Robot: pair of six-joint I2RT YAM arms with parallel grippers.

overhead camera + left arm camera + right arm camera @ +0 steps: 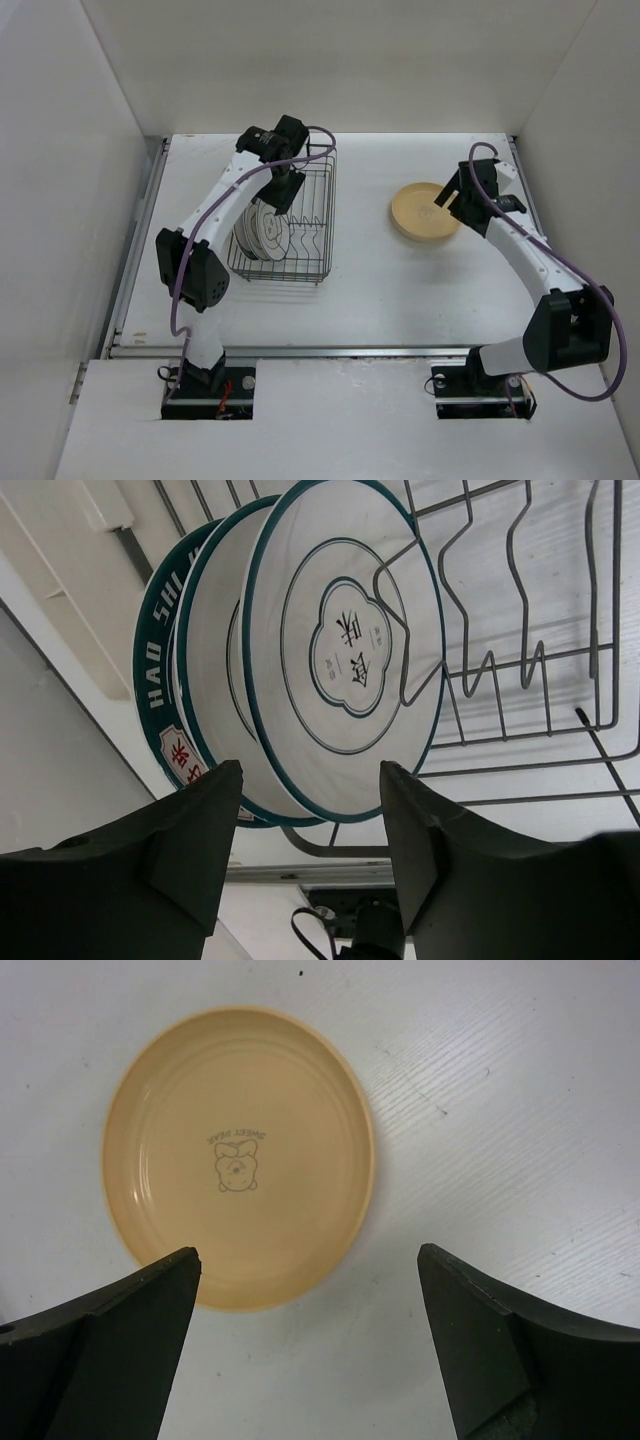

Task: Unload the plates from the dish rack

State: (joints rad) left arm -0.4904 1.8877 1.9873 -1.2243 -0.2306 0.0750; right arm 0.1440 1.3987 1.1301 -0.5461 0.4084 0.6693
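Rack wires [520, 661] crowd upright plates [345, 650]; bare table [500, 1110] around tan plate [238, 1155].

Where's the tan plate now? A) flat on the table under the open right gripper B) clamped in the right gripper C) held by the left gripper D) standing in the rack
A: the tan plate lies flat on the table, the right gripper open above it.

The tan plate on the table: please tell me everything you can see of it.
The tan plate lies flat and face up on the white table, right of the dish rack. It is round and shallow, with a raised rim, faint rings and a smooth look. At its centre is a small drawn bear with the words SWEET BEAR. The right tool hangs open above it and does not seem to touch it; only the table does.
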